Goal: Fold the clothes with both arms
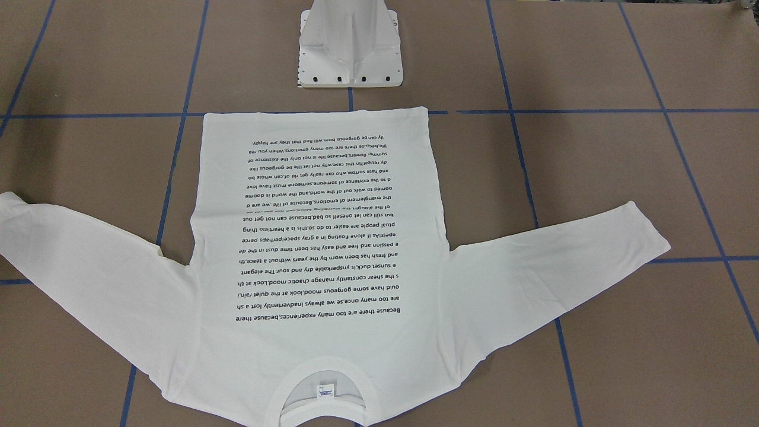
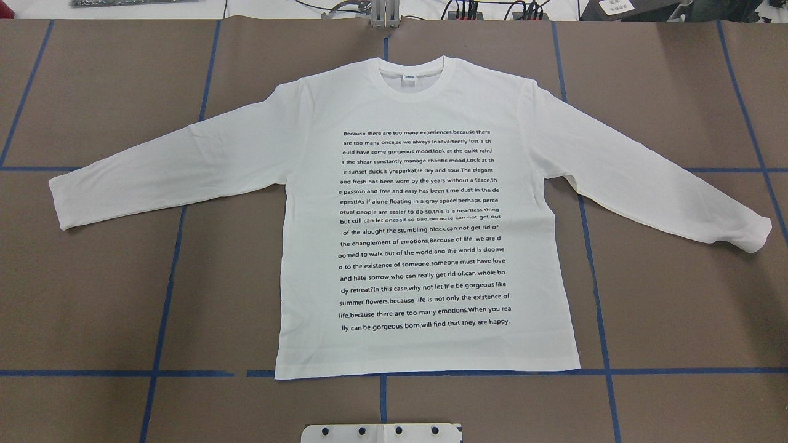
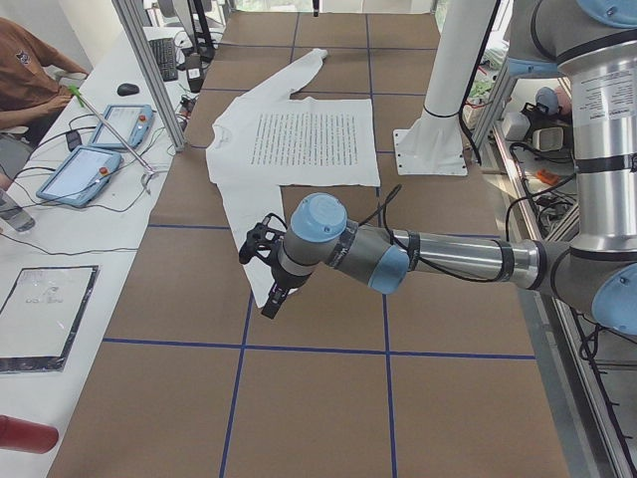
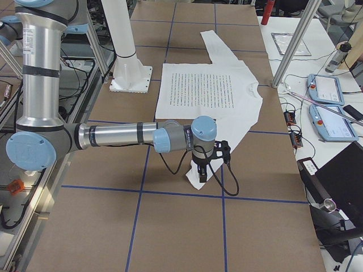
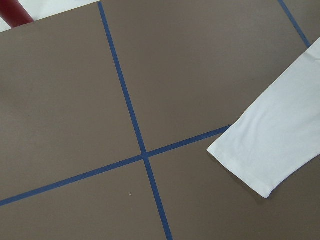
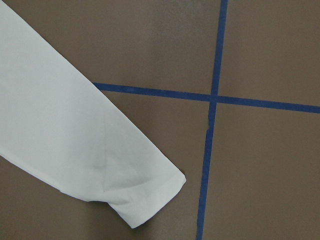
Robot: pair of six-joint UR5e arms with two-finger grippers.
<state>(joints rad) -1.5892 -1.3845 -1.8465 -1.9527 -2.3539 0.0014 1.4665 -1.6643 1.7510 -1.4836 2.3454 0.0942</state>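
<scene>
**Shirt spread flat, both sets of fingers over the cuffs**

The white long-sleeved T-shirt [image 2: 425,246] lay flat and print up in the middle of the overhead frame, on the brown counter [image 2: 92,295]. Its collar [image 2: 414,95] was toward the top edge and its hem toward the bottom. The left cuff [image 2: 61,206] reached the frame's left side and the right cuff [image 2: 754,237] its right edge.

In the exterior left view the left arm [image 3: 448,259] stretched low across the centre. The left fingers [image 3: 271,304] hung over the left cuff's end. They were wide open and did not touch the cloth.

In the exterior right view the right arm [image 4: 113,136] reached in from the left. The right fingers [image 4: 202,173] pointed down over the right cuff at centre frame, and they were wide open and clear of the cloth too.

The left wrist view had the cuff at lower right. The right wrist view had it at lower left, beside crossing blue tape lines [image 6: 212,97].
</scene>
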